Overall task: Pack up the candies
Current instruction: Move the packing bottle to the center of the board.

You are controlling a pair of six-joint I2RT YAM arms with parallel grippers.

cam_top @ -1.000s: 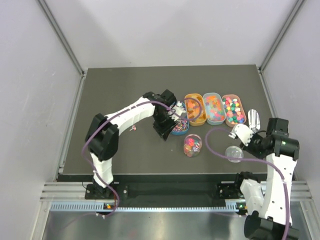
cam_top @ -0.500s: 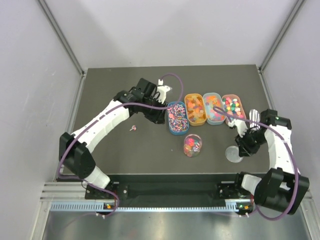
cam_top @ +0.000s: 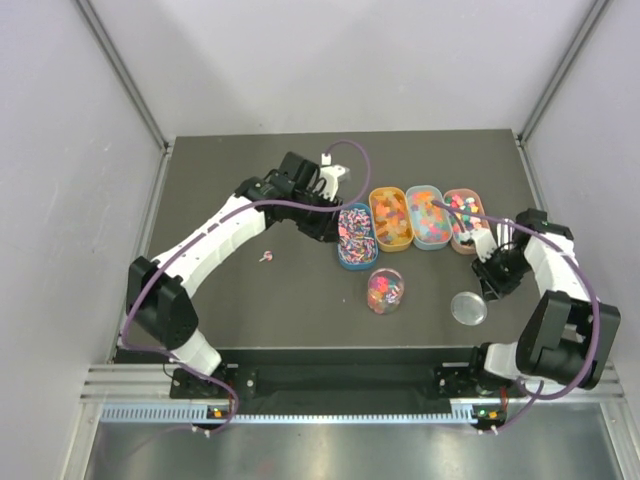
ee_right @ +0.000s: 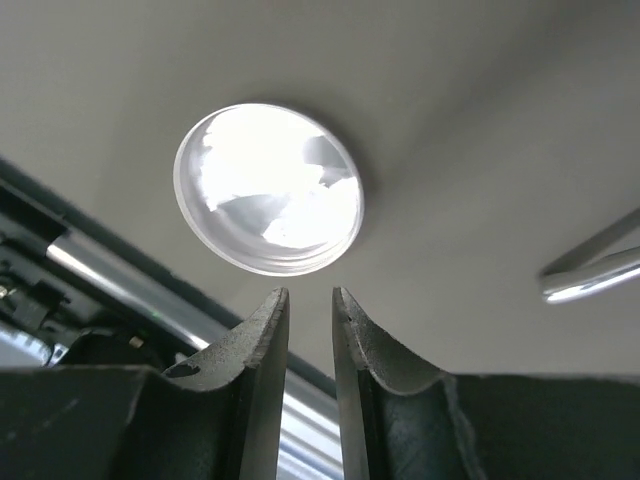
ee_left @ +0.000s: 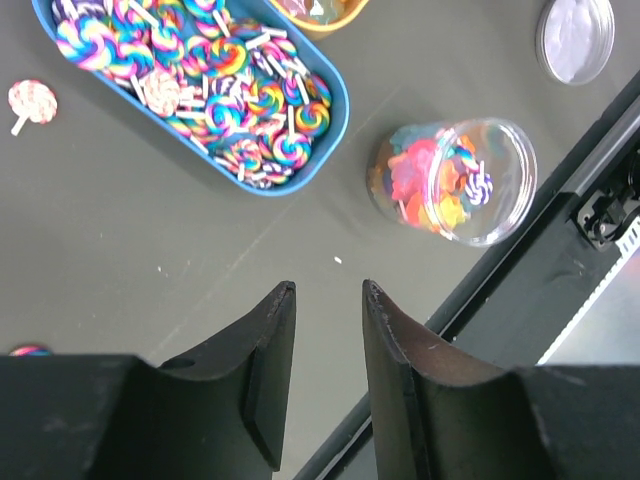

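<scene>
**Status: partly complete.**

- The jar [ee_left: 512,150] holds a partial load of mixed candies [ee_left: 430,185]. It stands open on the desk [cam_top: 250,180], near the blue tray [ee_left: 338,100].
- The lid [ee_right: 268,188] lies flat on the desk, well apart from the jar.
- The blue tray and the other trays [cam_top: 371,212] in the row hold many more candies.
- One lollipop [ee_left: 30,100] lies loose on the desk beside the blue tray.
- Left pincer [ee_left: 327,300]: moderately open and empty, above bare desk near the jar.
- Right pincer [ee_right: 308,295]: narrow gap and empty, hovering just beside the lid.

Remaining, by judgement: further filling if required, then fitting the lid.
</scene>
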